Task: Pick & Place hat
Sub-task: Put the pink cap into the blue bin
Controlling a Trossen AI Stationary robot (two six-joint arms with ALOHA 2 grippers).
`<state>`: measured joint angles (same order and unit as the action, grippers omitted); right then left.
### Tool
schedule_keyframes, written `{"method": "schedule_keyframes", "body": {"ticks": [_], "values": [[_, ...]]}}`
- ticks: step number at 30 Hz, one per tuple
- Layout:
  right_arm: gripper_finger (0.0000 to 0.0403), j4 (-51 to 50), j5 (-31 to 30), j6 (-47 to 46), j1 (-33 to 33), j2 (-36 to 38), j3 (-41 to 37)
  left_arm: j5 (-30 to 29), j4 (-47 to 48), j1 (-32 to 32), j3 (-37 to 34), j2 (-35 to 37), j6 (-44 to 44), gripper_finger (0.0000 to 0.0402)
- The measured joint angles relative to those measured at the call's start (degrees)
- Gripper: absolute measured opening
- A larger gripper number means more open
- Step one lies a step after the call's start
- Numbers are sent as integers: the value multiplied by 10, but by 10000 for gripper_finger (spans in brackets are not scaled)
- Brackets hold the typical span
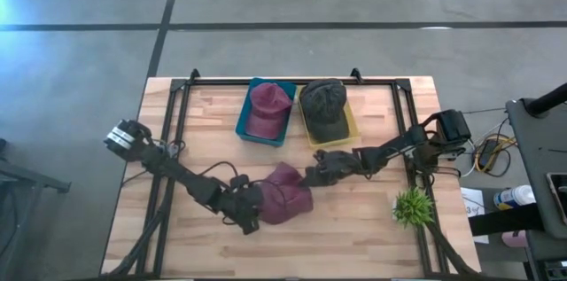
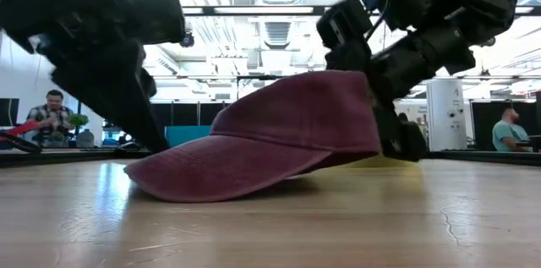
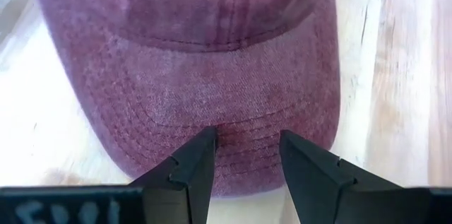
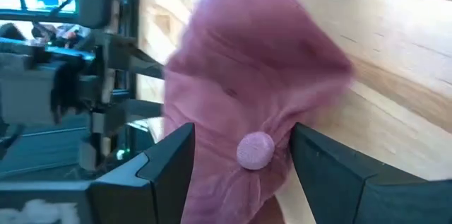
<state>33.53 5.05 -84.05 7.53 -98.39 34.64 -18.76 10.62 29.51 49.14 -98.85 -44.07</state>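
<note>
- Blue bin [image 1: 245,128] at the far edge of the desk [image 1: 372,228], left of centre; a maroon cap [image 1: 268,110] lies in it, filling most of it.
- Yellow bin [image 1: 352,128] just beside the blue one on its right; a dark olive cap [image 1: 324,108] lies in it, covering nearly all of the tray.
- Task thing: a third cap, the maroon hat [image 1: 286,195], lies loose on the bare wood near the middle of the desk, towards the near edge, outside both bins. In the low view its brim [image 2: 211,171] rests on the wood and the crown rises behind it.
- Left tool [image 3: 246,155]: fingers spread, one on each side of the brim's front edge, low over it; whether the pads touch the cloth is not clear.
- Right tool [image 4: 240,155]: fingers spread, straddling the crown with the top button [image 4: 255,148] between them; contact is hard to tell.
- In the high view both tools are dark clusters at the hat's two sides, finger detail lost.
- Small green plant [image 1: 413,206] near the right edge of the desk, towards the near corner.
- Low view: arms cut off at the top; people in the room behind, small and indistinct.
</note>
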Motion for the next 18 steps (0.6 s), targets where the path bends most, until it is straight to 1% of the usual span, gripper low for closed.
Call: {"method": "schedule_keyframes", "body": {"ticks": [5,10,12,15,18], "values": [[224,-1,10,-8,0,0,9,0,-54,-25,-7,0,22,161],[224,-6,17,-9,0,0,6,2,-65,-44,-7,0,23,161],[224,-34,28,-8,0,1,6,3,-64,-44,-7,0,25,161],[224,-110,32,1,1,1,5,5,-62,-44,-7,0,31,161],[224,-114,32,9,1,1,1,7,-61,-44,-7,0,31,161]]}}
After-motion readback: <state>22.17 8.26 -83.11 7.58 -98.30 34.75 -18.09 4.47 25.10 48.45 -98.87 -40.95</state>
